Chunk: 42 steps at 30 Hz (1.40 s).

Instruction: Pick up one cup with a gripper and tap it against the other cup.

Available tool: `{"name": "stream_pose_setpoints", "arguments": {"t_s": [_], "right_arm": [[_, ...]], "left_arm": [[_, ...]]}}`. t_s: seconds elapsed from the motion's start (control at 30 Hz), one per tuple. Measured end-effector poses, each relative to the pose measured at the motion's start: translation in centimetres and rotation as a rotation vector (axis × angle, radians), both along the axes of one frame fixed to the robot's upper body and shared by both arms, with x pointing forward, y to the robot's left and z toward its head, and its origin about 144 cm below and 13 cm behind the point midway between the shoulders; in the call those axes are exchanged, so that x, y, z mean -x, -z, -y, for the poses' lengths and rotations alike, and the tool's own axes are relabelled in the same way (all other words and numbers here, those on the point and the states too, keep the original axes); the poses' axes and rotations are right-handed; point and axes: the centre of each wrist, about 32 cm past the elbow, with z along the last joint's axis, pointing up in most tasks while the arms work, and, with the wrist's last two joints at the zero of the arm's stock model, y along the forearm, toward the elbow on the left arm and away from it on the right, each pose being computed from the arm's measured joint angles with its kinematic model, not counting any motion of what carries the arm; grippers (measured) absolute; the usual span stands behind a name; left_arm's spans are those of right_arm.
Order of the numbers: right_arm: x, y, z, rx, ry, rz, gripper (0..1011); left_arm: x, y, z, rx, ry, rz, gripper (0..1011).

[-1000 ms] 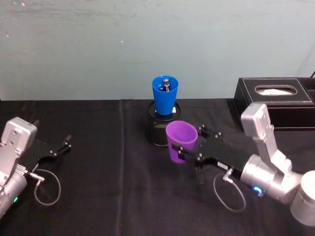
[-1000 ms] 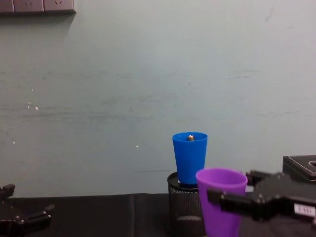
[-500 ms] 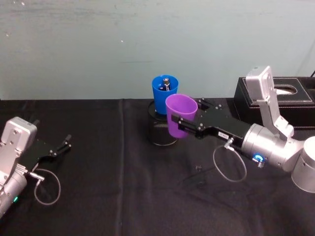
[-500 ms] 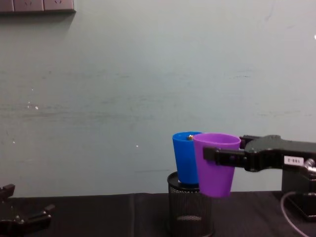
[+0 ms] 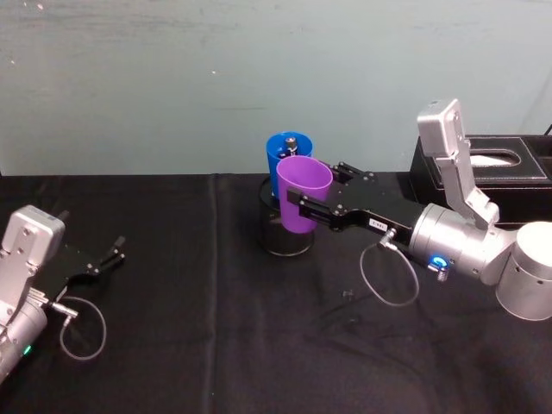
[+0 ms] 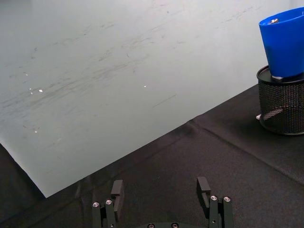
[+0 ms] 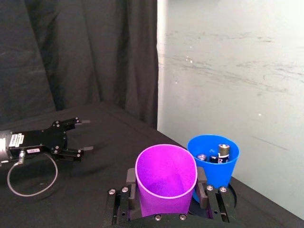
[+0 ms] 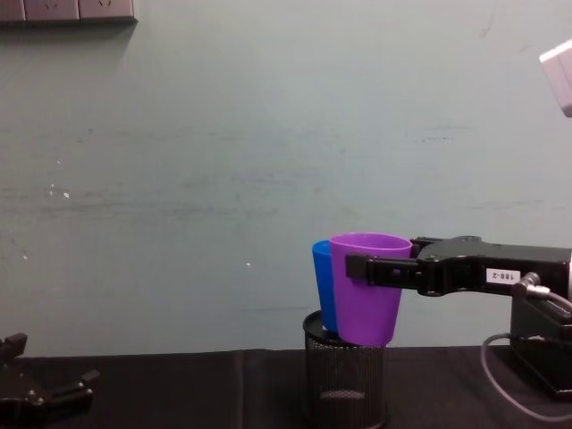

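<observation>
Purple cup (image 5: 304, 197), one, in right gripper (image 5: 316, 187), beside one blue cup (image 5: 276, 162).

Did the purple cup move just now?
Yes. Held by the right gripper, the purple cup rose from beside the mesh holder and shifted left, overlapping the blue cup.

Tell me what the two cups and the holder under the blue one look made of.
Purple cup, in the right claw: likely plastic; smooth, uniform colour, thin rim, slight sheen.
Blue cup: likely the same plastic; same look.
Holder: black wire mesh, probably metal; see-through grid, solid rim.
Left claw rests open, far left.
</observation>
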Motion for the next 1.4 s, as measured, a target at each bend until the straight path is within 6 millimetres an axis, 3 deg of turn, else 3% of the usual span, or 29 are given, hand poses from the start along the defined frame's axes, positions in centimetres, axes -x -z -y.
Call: {"name": "stream_pose_setpoints", "arguments": {"t_s": [0.5,1.4], "right_arm": [[0.0,-1.4,-0.8,0.042,-0.047,0.007,723],[0.0,-1.5,-0.9,0.049,-0.053,0.001,723]], "left_arm": [[0.0,0.0,0.0,0.0,0.0,0.0,1000],[0.0,0.0,0.0,0.0,0.0,0.0,1000]]}}
